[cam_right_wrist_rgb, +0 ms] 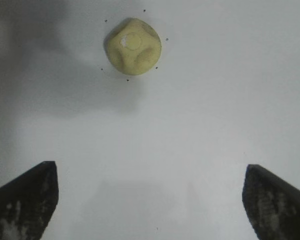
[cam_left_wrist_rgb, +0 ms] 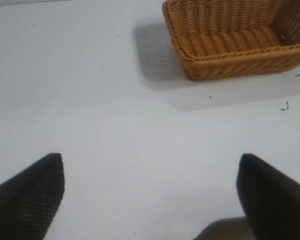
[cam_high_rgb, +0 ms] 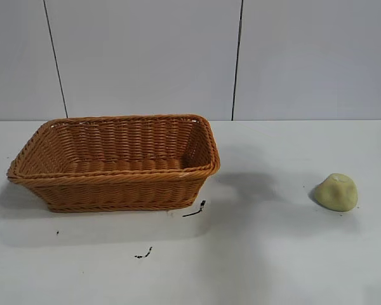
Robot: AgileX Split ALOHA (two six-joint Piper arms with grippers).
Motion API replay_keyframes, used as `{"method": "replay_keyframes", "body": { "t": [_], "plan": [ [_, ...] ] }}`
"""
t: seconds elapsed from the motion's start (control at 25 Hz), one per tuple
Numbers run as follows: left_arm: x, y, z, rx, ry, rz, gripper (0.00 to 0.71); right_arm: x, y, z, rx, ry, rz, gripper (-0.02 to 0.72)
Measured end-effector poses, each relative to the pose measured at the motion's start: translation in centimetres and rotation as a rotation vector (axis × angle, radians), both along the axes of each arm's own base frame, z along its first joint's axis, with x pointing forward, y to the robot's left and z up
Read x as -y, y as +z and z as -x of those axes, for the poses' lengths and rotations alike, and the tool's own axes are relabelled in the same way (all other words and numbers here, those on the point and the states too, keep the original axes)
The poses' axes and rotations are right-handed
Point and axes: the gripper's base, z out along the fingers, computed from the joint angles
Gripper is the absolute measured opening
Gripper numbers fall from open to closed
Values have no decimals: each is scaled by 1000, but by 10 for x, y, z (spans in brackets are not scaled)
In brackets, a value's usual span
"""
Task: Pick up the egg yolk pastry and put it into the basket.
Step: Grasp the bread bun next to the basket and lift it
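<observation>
The egg yolk pastry (cam_high_rgb: 336,192) sits alone on the white desk (cam_high_rgb: 273,254), over on the right side, well apart from the basket (cam_high_rgb: 114,162) — which stands on the left, a little farther back, its long side facing us. Nothing lies inside the basket that I can see, just the woven floor and the braided rim.

From the right wrist camera, the right gripper (cam_right_wrist_rgb: 150,200) hangs above the desk with the pastry (cam_right_wrist_rgb: 133,46) out ahead of it, not between the jaws. The pastry lies beyond the fingertips (cam_right_wrist_rgb: 27,197), closer to the line of one finger than the other, with bare desk between it and the tips. Its dented top faces up at the camera, and a soft shadow spreads over the desk beside it.

The right jaws stand wide apart — about as wide as they go — and they hold nothing and touch nothing.

The left gripper (cam_left_wrist_rgb: 150,195) hovers over a bare stretch of desk, its jaws also spread wide and empty, with the basket (cam_left_wrist_rgb: 235,40) well beyond them. A few small dark marks (cam_high_rgb: 193,210) dot the desk near the basket's front corner. In the exterior view neither arm shows over the desk; only a grey shadow falls between basket and pastry.
</observation>
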Motion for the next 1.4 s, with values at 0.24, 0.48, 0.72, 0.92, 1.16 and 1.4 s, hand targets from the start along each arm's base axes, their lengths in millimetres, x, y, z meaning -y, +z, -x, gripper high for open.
{"method": "replay_keyframes", "body": {
  "t": [0.24,0.48,0.72,0.92,1.16,1.4],
  "plan": [
    [0,0,0,0,0,0,696,-11,-29,-57,-56,35,8,693],
    [0,0,0,0,0,0,696,-26,-50,-86,-76,67,16,693],
    [0,0,0,0,0,0,696,-27,-84,-98,-109,63,16,693],
    [0,0,0,0,0,0,696,-28,-122,-104,-174,55,7,693],
    [0,0,0,0,0,0,696,-28,-142,-107,-185,53,7,693],
    [0,0,0,0,0,0,696,-28,-142,-107,-184,53,6,579]
  ]
}}
